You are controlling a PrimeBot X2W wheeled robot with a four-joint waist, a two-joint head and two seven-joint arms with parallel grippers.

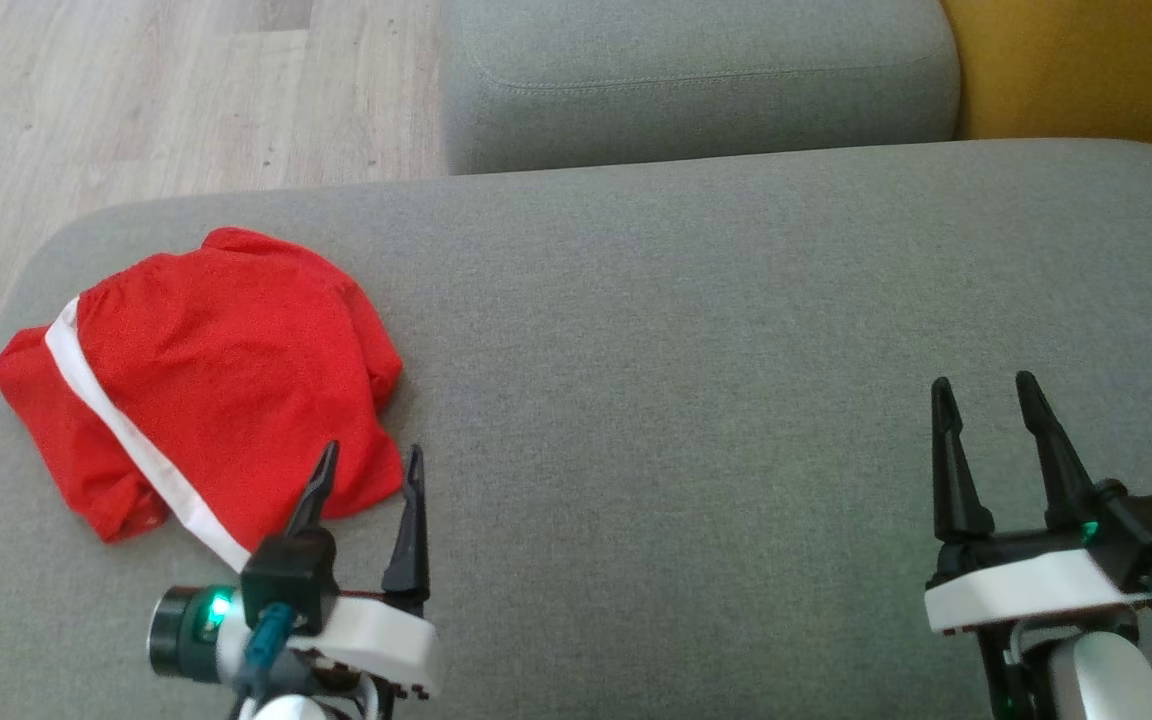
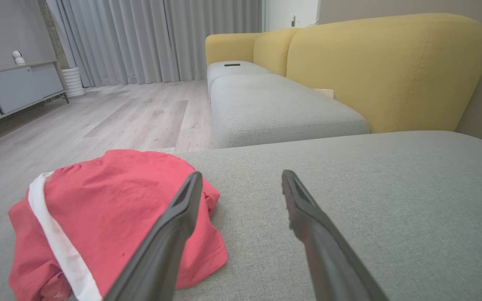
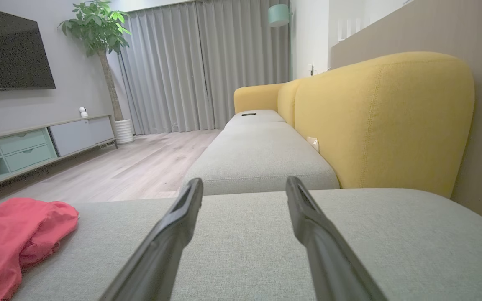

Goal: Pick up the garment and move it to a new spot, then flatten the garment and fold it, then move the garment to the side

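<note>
A crumpled red garment (image 1: 206, 380) with a white stripe (image 1: 126, 430) lies on the left part of a broad grey seat cushion (image 1: 686, 350), close to the cushion's rounded left edge and the pale wooden floor (image 1: 136, 100) beyond it. The robot's left gripper (image 1: 373, 448) hangs at the garment's near right corner with its two dark fingers spread apart and nothing between them; in the head view one finger crosses the cloth's hem, and whether it touches the fabric cannot be told. The left wrist view shows that finger in front of the red heap while the other finger stands over bare grey upholstery. The right gripper (image 1: 981, 380) sits well apart from the garment, over the right part of the same cushion, its fingers likewise parted and empty. A second grey cushion (image 1: 696, 80) adjoins the far side of the first, with a yellow backrest (image 1: 1076, 70) rising to its right. In the right wrist view, grey curtains (image 3: 199, 67), a potted plant (image 3: 98, 29), a wall-mounted television (image 3: 11, 50) and a low cabinet (image 3: 36, 142) line the room behind the sofa.
</note>
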